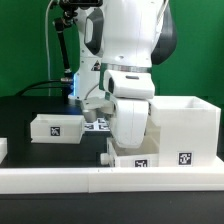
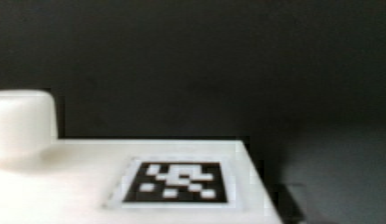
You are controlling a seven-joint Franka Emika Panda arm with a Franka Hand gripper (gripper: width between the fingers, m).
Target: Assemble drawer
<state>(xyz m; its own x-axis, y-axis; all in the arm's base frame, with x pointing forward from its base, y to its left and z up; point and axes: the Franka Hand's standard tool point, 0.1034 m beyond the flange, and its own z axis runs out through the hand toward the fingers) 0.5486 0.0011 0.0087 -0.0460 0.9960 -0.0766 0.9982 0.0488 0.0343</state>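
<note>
Drawer casing [image 1: 186, 125] stands in exterior view; wrist view shows one tag [image 2: 177, 182]; jaws' state unclear.

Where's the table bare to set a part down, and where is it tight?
Bare table lies between the tray on the exterior view's left and the long front rail, and behind that tray too. Tight: the middle, where the arm hangs over the front tray, with the marker board and tall casing close by.
</note>
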